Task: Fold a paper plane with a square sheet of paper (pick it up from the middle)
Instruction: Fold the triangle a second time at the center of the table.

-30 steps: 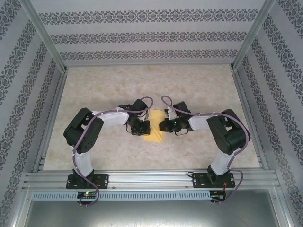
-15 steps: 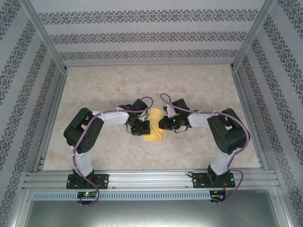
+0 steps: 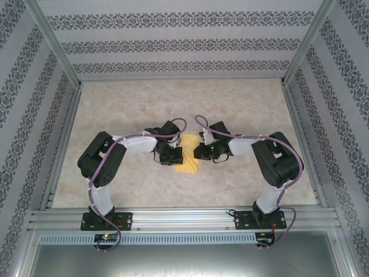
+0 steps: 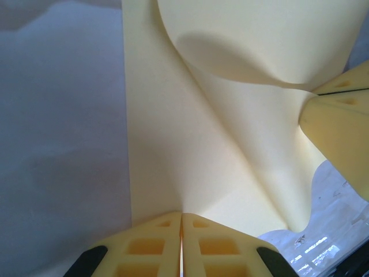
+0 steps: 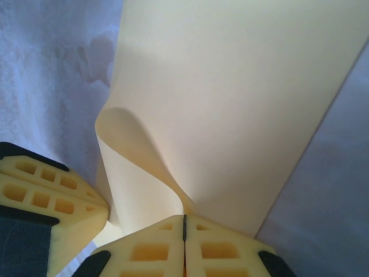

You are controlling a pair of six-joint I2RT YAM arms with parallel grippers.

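Top view: we see the square sheet of paper [image 3: 188, 160] on the table [image 3: 248, 109], w/ the left gripper [image 3: 173, 154] at the sheet's left edge and the right gripper [image 3: 200, 152] at its right edge, facing each other across it. Left-wrist view: the left gripper [image 4: 181, 222] has its fingers pressed together, resting on the sheet near its edge; beyond them the paper [image 4: 190, 144] lifts into a curl toward the right gripper [image 4: 337, 92]. Right-wrist view: the right gripper [image 5: 184, 222] is closed on the sheet [image 5: 230, 98], w/ a raised fold just beside its tips and the left gripper [image 5: 57, 202] at the sheet's opposite side.
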